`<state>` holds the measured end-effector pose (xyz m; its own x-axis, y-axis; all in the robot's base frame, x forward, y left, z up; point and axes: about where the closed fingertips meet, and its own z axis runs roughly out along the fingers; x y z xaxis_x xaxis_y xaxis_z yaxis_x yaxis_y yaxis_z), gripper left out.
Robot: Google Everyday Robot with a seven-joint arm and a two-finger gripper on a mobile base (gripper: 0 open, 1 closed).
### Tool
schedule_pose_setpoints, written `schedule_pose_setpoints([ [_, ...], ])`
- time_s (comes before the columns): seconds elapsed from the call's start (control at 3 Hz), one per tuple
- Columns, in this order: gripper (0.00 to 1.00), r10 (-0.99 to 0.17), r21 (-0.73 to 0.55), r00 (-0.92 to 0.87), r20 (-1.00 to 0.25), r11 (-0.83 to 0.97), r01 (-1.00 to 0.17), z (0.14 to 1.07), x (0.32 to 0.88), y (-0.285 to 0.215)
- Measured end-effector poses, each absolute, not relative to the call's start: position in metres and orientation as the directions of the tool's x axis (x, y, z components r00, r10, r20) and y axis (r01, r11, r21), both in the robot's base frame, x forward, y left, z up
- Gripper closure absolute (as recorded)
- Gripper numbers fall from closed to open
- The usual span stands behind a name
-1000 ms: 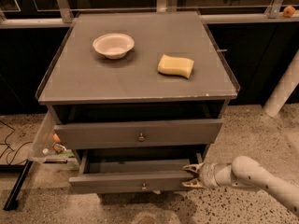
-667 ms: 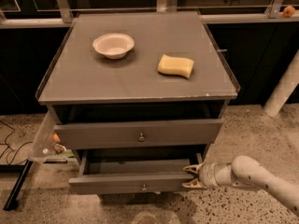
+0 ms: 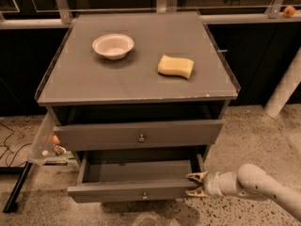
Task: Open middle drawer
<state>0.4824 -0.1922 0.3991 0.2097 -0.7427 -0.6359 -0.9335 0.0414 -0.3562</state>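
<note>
Mid drawer [image 3: 131,190] sits pulled out, low in cabinet [image 3: 141,84]: flat grey front, 1 small round metal knob [image 3: 145,195], plain grey inside. Gripper [image 3: 194,184] at its R end, pale fingers [image 3: 196,175] spread, released. Arm [image 3: 254,182] cut off by frame. Up top: 1 round white bowl [image 3: 113,45], 1 yellow sponge [image 3: 175,66].

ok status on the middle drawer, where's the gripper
Gripper open, at the front right corner of the middle drawer. Drawer pulled out, grey inside showing. Nothing seen blocking it; bowl and sponge sit up on the cabinet top.
</note>
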Motion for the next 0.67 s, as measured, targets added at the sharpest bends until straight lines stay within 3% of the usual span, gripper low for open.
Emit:
schedule_pose_setpoints([
  [0.33, 1.00, -0.743, -0.356, 0.210, -0.636, 0.041, -0.934, 0.3998, 0.4819, -0.1919],
  [0.67, 0.82, -0.743, -0.356, 0.210, -0.636, 0.041, -0.934, 0.3998, 0.4819, -0.1919],
])
